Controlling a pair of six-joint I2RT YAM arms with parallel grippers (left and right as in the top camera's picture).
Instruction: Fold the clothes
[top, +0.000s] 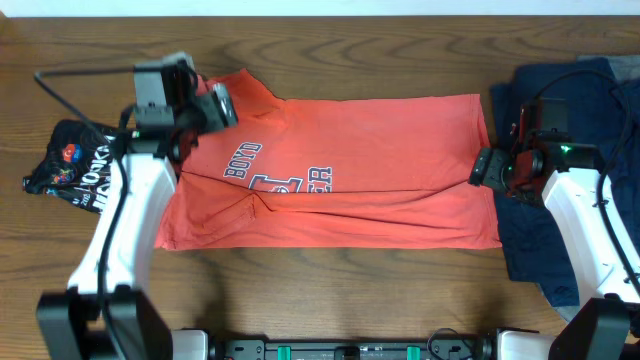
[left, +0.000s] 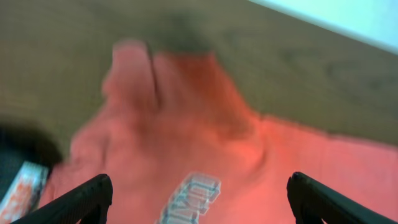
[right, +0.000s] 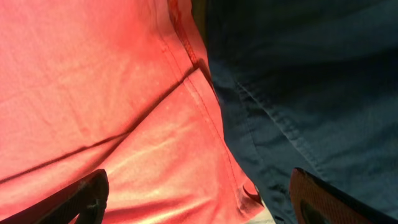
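Coral-red T-shirt (top: 380, 130) on wooden table (top: 330, 290)

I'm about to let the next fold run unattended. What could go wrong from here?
1. The right gripper hangs open just where the T-shirt hem meets the navy garment. Closing there could pinch navy cloth too and drag it into the fold.
2. The left gripper is open over the bunched sleeve-and-collar end. It may catch only one layer, leaving the fold crooked.
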